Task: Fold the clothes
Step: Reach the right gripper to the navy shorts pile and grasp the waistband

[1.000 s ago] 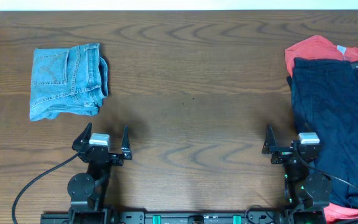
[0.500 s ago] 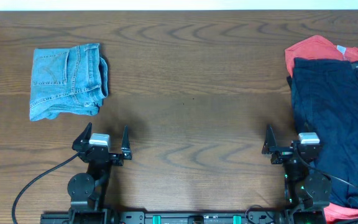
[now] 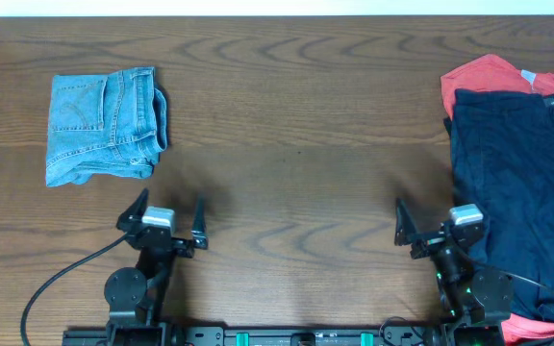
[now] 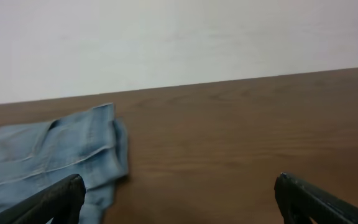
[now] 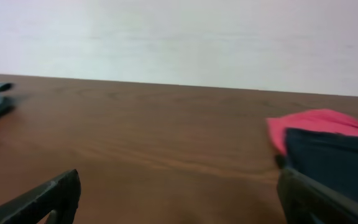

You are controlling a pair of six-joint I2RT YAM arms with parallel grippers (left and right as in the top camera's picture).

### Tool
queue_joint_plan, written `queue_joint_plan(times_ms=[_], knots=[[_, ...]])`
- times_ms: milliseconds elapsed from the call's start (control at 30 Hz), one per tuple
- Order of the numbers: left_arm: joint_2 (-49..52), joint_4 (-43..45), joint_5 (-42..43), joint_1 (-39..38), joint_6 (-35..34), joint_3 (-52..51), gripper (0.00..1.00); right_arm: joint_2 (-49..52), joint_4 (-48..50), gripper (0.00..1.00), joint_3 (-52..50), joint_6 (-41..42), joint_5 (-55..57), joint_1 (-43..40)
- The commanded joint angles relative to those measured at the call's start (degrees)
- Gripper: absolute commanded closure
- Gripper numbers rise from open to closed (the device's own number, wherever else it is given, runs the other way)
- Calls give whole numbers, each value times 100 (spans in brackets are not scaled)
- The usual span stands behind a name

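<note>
Grip comes next — with left gripper [image 3: 165, 210] and right gripper [image 3: 434, 222] both spread and empty, we should pinch the dark garment [image 3: 517, 173] (right edge, over red cloth [image 3: 479, 75]) by its corners, leaving upper-left jeans [image 3: 104, 125] alone.

Three garments lying on one wooden table [image 3: 296, 96]: one folded denim piece [image 3: 104, 125], one red garment [image 3: 484, 75], one dark navy garment [image 3: 522, 183]. Second red patch [image 3: 532, 329] peeking out at near right corner; part of same red garment or fourth piece, cannot tell. Two grippers sitting at near edge: left gripper [image 3: 168, 204], right gripper [image 5: 179, 180]. Each gripper showing two fingers [image 4: 48, 202], making four in all. One black cable [image 3: 61, 279] trailing at near left. One pale wall [image 4: 179, 37] running behind table.
</note>
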Motion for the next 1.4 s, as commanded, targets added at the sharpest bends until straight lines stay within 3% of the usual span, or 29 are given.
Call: queue_joint_plan(times_ms=[0, 133, 300, 533, 933, 1067, 1200, 1367], knots=[[0, -39, 1338, 17, -101, -52, 2, -28, 85, 1, 13, 120, -551, -9], [0, 509, 1617, 17, -332, 173, 2, 22, -4, 1, 444, 162, -544, -9], [205, 144, 1550, 20, -350, 1012, 2, 734, -809, 1, 1467, 238, -549, -9], [1849, -1956, 1443, 20, -568, 3062, 2, 3034, -2852, 1, 3434, 459, -686, -9], [5821, -5392, 1464, 17, -586, 6988, 2, 7016, -5733, 1, 7031, -197, -837, -13], [6769, -6142, 1467, 17, -584, 7659, 2, 7737, -5705, 1, 7635, -9, -699, -234], [7246, -6398, 1469, 17, -588, 7753, 2, 8480, -5357, 2, 8131, 911, 225, -785], [7423, -6446, 1624, 17, -610, 7753, 2, 9412, -4417, 14, 8229, 1493, 868, -1394]])
